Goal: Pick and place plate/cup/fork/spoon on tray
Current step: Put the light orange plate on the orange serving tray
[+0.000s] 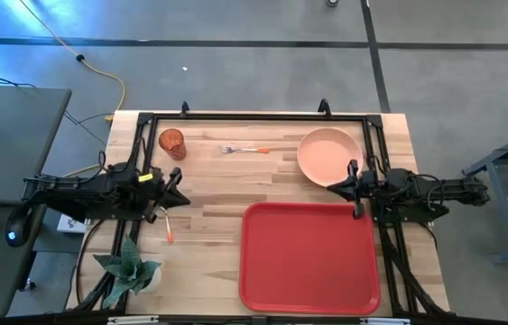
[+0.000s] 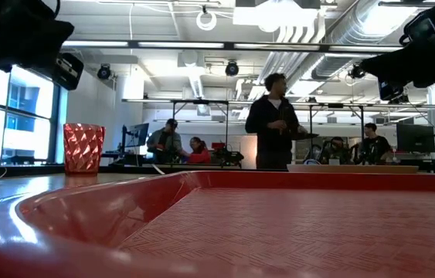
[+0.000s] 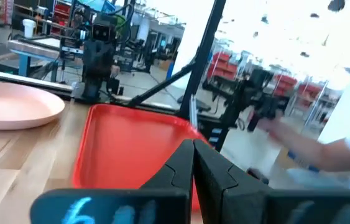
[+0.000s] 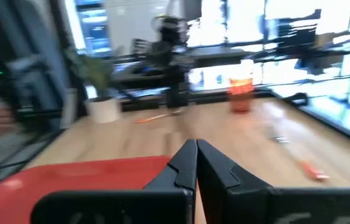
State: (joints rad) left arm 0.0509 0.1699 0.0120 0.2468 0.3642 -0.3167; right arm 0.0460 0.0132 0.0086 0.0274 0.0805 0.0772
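Observation:
The peach-pink plate [image 1: 329,155] lies on the table at the far right, beyond the red tray [image 1: 308,257], which lies flat at the near right. The orange-red cup [image 1: 173,143] stands upright at the far left. The fork [image 1: 244,149] lies between cup and plate. The spoon [image 1: 169,226] lies near the left edge. My left gripper [image 1: 180,191] is shut and empty, just beyond the spoon. My right gripper [image 1: 333,185] is shut and empty, by the plate's near rim, above the tray's far edge. The cup [image 2: 83,148] and the tray [image 2: 279,224] also show in the low view.
A potted plant [image 1: 130,268] stands at the table's near left corner. A black frame [image 1: 254,117] runs along the far edge and the sides. Bare wood lies between the tray and the spoon. People stand in the room beyond the table [image 2: 273,120].

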